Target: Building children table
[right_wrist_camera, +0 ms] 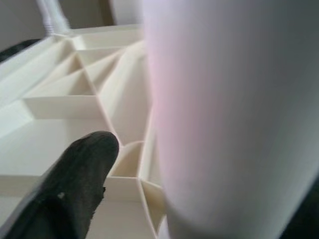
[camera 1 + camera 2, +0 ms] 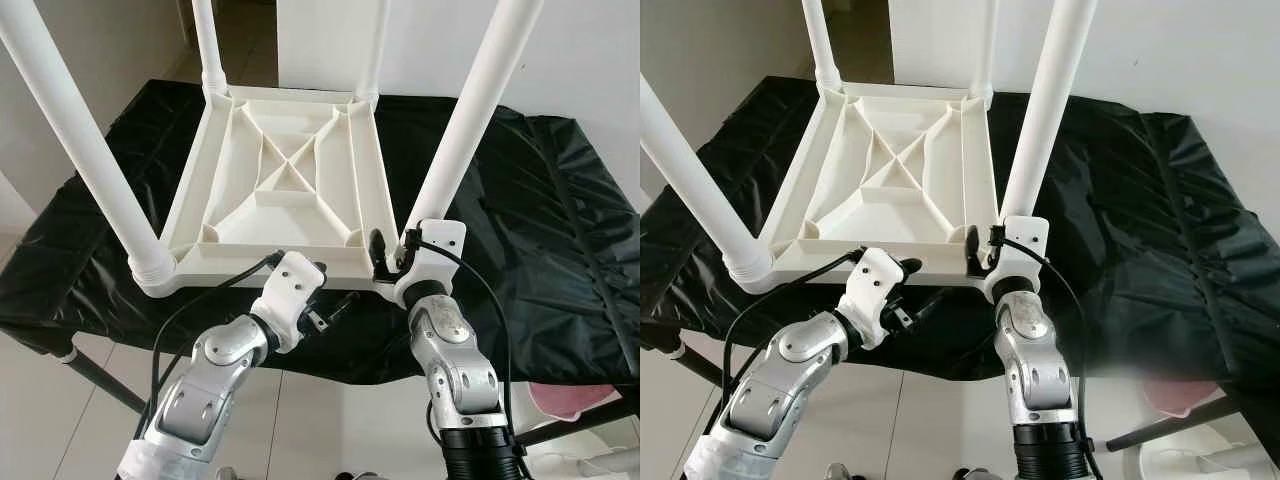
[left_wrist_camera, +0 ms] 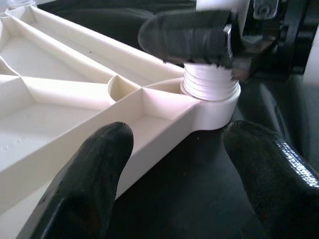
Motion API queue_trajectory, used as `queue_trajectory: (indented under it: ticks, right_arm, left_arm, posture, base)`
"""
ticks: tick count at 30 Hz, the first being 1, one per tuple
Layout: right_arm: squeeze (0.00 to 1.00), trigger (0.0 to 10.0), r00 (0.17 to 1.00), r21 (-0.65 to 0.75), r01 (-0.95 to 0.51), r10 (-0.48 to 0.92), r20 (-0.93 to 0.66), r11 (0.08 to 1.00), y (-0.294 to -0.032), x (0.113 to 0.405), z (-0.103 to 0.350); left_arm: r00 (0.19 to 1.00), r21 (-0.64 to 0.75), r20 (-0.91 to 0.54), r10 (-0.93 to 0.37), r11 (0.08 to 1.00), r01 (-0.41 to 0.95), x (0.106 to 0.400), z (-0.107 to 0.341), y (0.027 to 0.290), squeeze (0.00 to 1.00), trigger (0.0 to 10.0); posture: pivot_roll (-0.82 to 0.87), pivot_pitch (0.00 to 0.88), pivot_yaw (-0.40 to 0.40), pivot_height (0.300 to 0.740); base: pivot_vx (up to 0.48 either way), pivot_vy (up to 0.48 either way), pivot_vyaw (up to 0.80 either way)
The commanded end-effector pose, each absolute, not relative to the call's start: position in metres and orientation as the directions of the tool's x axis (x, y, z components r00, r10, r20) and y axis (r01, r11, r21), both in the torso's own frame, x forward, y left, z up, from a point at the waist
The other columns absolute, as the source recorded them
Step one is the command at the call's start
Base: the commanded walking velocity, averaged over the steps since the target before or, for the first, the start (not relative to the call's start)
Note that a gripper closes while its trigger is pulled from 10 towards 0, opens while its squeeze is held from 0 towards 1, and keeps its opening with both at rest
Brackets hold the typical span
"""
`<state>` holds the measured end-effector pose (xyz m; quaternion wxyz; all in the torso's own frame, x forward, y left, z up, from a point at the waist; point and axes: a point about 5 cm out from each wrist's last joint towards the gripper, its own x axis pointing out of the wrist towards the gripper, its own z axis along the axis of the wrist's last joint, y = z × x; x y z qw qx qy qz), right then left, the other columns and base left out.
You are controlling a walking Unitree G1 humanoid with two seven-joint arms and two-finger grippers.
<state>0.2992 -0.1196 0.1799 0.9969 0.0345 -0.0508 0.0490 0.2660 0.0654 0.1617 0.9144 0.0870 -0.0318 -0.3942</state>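
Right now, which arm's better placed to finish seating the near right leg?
Right. The right gripper is open around the base of that leg at its corner socket. The left gripper is open, short of the tabletop edge.

A cream-white ribbed plastic children's table [image 2: 280, 190] with white round legs [image 2: 480, 110] lies on a glossy black plastic sheet [image 2: 540, 200].
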Motion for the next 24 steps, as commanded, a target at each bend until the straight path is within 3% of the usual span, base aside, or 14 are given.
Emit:
queue_trajectory:
  ticks: [1, 12, 18, 21, 24]
  right_arm:
    - [0.0, 10.0, 0.984, 0.064, -0.14, 0.132, 0.121, 0.988, -0.121, 0.298, 0.184]
    - [0.0, 10.0, 0.938, -0.061, -0.329, 0.334, 0.09, 0.942, -0.154, 0.307, 0.181]
    - [0.0, 10.0, 0.861, -0.117, -0.498, 0.506, 0.047, 0.859, -0.162, 0.311, 0.179]
    - [0.0, 10.0, 0.788, -0.175, -0.609, 0.615, -0.023, 0.774, -0.162, 0.313, 0.17]
    - [0.0, 10.0, 0.776, -0.183, -0.624, 0.63, -0.033, 0.76, -0.162, 0.314, 0.169]
  left_arm:
    - [0.725, 0.185, -0.024, -0.688, 0.71, 0.68, 0.266, 0.156, 0.069, 0.0, 10.0]
    - [0.719, 0.185, -0.02, -0.695, 0.704, 0.686, 0.269, 0.157, 0.066, 0.0, 10.0]
    - [0.708, 0.185, -0.022, -0.706, 0.693, 0.696, 0.269, 0.157, 0.064, 0.0, 10.0]
    - [0.704, 0.185, -0.023, -0.709, 0.689, 0.7, 0.268, 0.157, 0.064, 0.0, 10.0]
    - [0.704, 0.185, -0.023, -0.71, 0.689, 0.701, 0.268, 0.157, 0.063, 0.0, 10.0]
  posture:
    - [-0.01, 0.085, -0.034, 0.74]
    - [-0.02, 0.077, -0.027, 0.74]
    - [-0.02, 0.08, -0.012, 0.74]
    - [-0.02, 0.086, -0.011, 0.74]
    - [-0.02, 0.086, -0.011, 0.74]
  base:
    - [0.0, 0.0, 0.0]
    - [0.0, 0.0, 0.0]
    - [0.0, 0.0, 0.0]
    - [0.0, 0.0, 0.0]
    - [0.0, 0.0, 0.0]
